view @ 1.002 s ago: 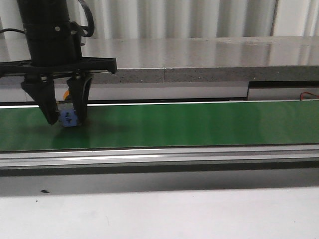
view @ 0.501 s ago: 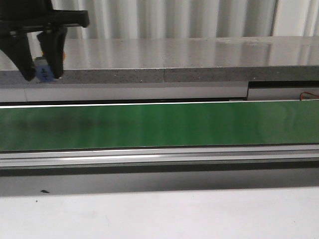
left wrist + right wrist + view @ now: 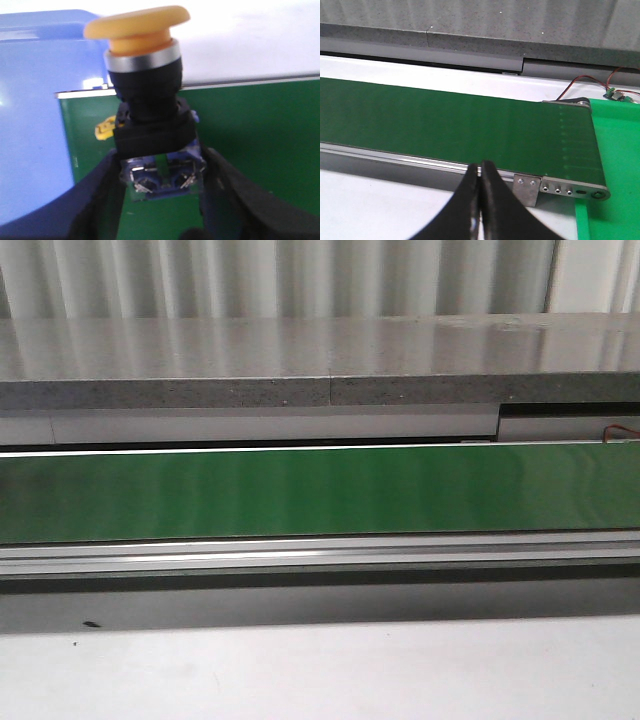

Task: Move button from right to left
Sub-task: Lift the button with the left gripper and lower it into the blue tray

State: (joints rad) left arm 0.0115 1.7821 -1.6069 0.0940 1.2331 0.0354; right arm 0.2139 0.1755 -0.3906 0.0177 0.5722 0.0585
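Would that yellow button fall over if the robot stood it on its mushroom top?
Probably. The button has a wide, rounded yellow head over a narrower black collar, so it looks top-heavy and apt to tip or rock. It seems stiff plastic, not floppy. The left gripper pinches only its small square block, so it might swivel if bumped.

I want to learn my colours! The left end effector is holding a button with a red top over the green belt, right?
Almost. The button has a yellow top, not red. The left wrist view shows it: the left end effector is holding it by its blue-grey block, with the green belt beneath.
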